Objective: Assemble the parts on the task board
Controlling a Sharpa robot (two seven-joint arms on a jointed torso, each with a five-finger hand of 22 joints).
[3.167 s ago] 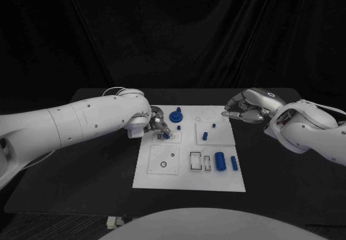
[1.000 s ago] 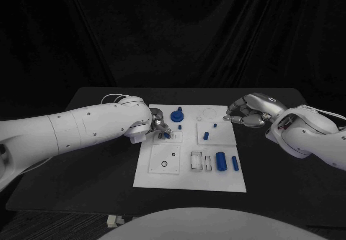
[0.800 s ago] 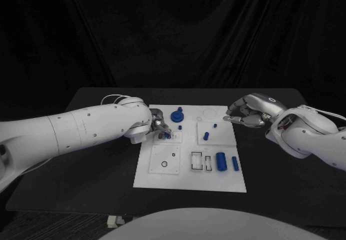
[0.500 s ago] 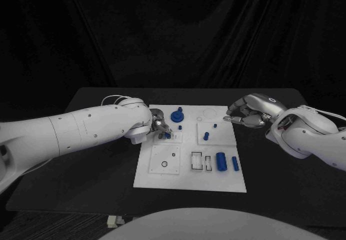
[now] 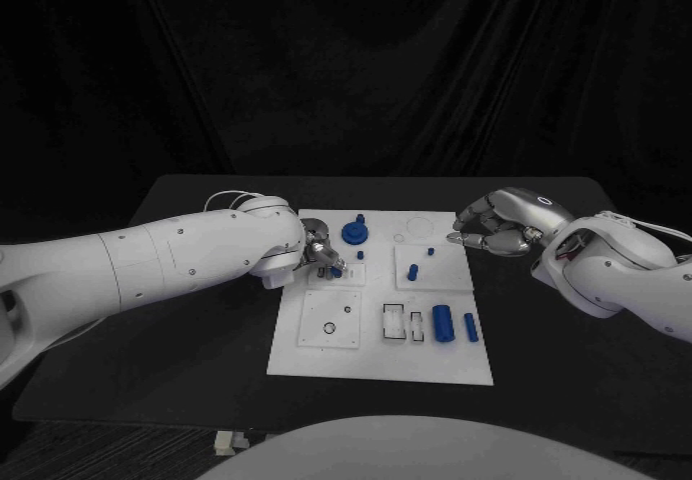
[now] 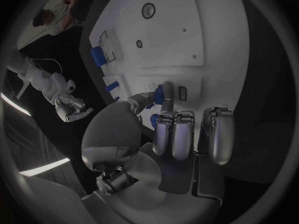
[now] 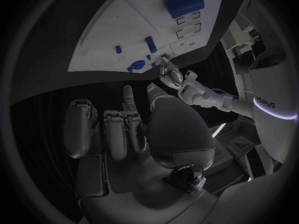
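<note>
Task board (image 5: 378,345): white plate lying flat in the middle of the black bench (image 5: 188,340), long side running away from the robot.
Left hand (image 5: 319,252): over the board's far left part, fingers brought together round a small blue part (image 5: 335,269). In the left wrist view the thumb and one finger (image 6: 163,129) pinch this part (image 6: 159,94) just above a small rectangular slot in the board (image 6: 187,40); the other fingers lie curled beside it.
Right hand (image 5: 495,226): just off the board's far right edge, above the bench. Fingers curled inward toward the palm; the right wrist view shows nothing between them (image 7: 124,129).
Knobbed blue part (image 5: 356,233): stands upright at the board's far edge, just beyond the left hand.
Small blue peg (image 5: 359,254): stands in the board, between the knobbed part and the pinched part.
Short blue pin (image 5: 413,271): stands on the right far panel of the board.
Tiny blue stud (image 5: 428,250): just beyond that pin, near the right hand.
Thick blue cylinder (image 5: 441,323): lies flat at the board's right side, in its near half.
Thin blue rod (image 5: 470,327): lies flat just beside the cylinder, at the board's right edge, parallel to it.
Rectangular recesses (image 5: 392,321): dark-outlined, just left of the cylinder.
Round hole (image 5: 327,329): in the near left panel.
</note>
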